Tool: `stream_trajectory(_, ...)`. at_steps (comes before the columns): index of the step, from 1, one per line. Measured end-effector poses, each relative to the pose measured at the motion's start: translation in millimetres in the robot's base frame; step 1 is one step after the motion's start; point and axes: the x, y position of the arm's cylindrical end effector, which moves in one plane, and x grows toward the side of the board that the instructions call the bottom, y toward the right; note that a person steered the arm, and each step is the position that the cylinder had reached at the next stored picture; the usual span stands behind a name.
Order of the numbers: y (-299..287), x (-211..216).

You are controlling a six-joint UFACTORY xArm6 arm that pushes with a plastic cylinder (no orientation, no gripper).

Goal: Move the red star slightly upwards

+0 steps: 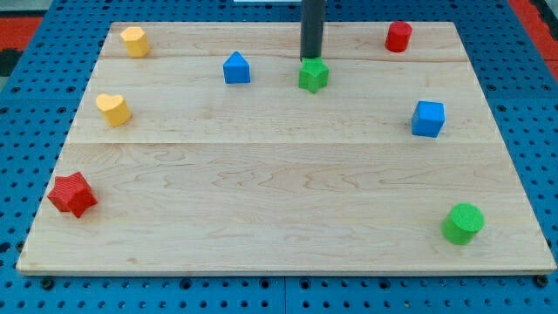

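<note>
The small red star-shaped plastic block (71,194) lies at the wooden board's (288,209) 8 o'clock edge. My tip (311,59), jawless, touches the green star-shaped block (313,75) at 12 o'clock. Probably light, rigid, slides easily: push its 6 o'clock face.

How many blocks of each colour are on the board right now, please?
Yellow: 2
Blue: 2
Green: 2
Red: 2
Total: 8

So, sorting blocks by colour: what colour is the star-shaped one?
Red: the star sits at the view's bottom left in the camera view.
</note>
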Motion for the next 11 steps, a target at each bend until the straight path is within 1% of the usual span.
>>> stream_trajectory(1, 22.4, 46.2)
stream_trajectory(3, 1.0, 167.8)
stream_trajectory(4, 6.5, 224.3)
stream_trajectory(5, -71.8, 273.6)
stream_trajectory(6, -140.9, 314.1)
stream_trajectory(7, -211.9, 294.6)
stream_trajectory(8, -232.2, 254.9)
stream_trajectory(9, -256.7, 260.8)
stream_trajectory(10, -288.6, 289.8)
stream_trajectory(11, -319.6, 262.1)
